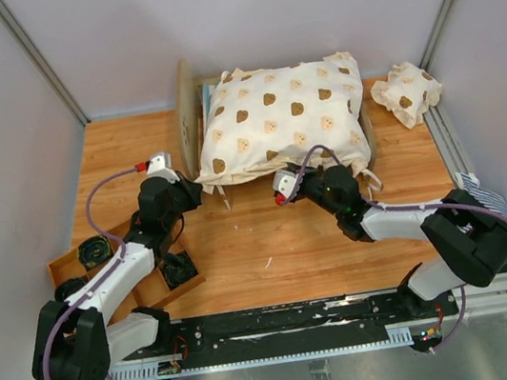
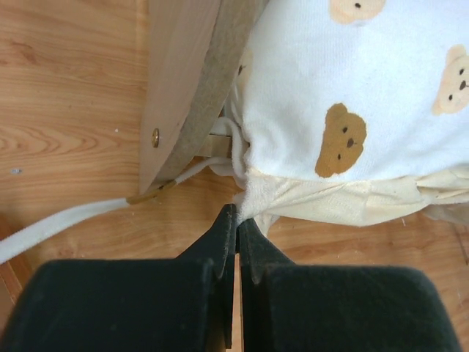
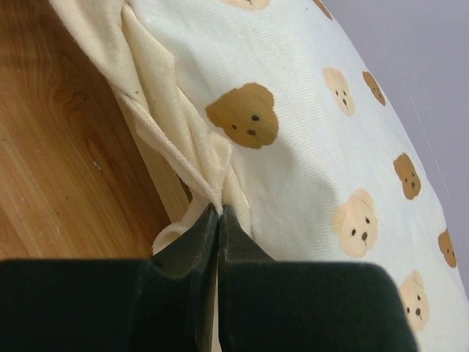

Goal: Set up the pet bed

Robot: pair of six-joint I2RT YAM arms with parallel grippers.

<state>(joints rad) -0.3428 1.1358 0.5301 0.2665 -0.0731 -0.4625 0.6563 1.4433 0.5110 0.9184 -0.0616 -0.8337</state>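
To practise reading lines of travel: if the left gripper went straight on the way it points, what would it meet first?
The left gripper would at once meet the bear-print cover, its ruffled hem at, perhaps between, its tips; the pet bed headboard stands aside.

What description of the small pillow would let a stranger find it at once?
Begin at the wooden table: at its far middle a large cream bear-print cover lies over the pet bed. Right of it, at the table's far right edge, lies the small pillow: same bear print, but much smaller and lying alone.
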